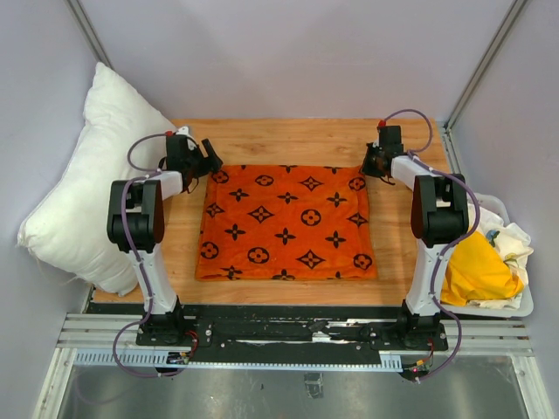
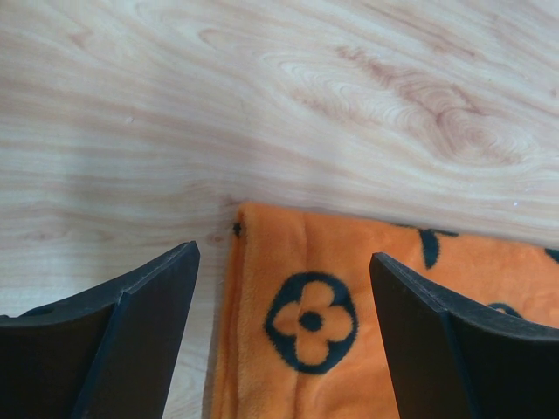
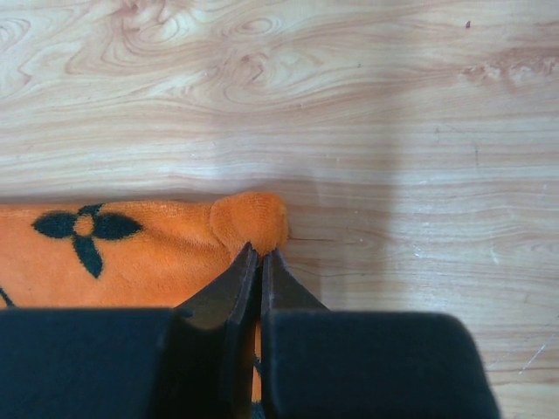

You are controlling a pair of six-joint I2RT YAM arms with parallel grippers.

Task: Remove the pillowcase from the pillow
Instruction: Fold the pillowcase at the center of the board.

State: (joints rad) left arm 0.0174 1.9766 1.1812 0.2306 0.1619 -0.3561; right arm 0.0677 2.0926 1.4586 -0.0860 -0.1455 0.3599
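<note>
Bolted to a metal rail (image 1: pixel 297 336) along the pillowcase's near side, two black-and-white robot arms reach over a pale wooden table (image 1: pixel 288 140) with swirling grain. Largest in view is the pillow (image 1: pixel 83 192), plump, plain white and softly creased, bare of any cover and well to the left of the pillowcase, hanging past the table's edge and leaning on the grey wall. Next comes the pillowcase (image 1: pixel 284 223) itself, a bright orange plush rectangle printed with black flowers, stars and circles, spread flat and empty across the middle of the tabletop. Right of the pillowcase, off the table, a white plastic bin (image 1: pixel 517 304) holds crumpled yellow and white cloths (image 1: pixel 476 271). At the pillowcase's far left corner the left gripper (image 1: pixel 210 155) stands with its dark wedge-shaped fingers (image 2: pixel 144 305) spread wide on either side of the fabric's edge; whether they touch the cloth cannot be told. At the far right corner the right gripper (image 3: pixel 259 251) has its fingers pressed together on the fabric, the pinched corner bunched into a small rounded knob just beyond the tips.
</note>
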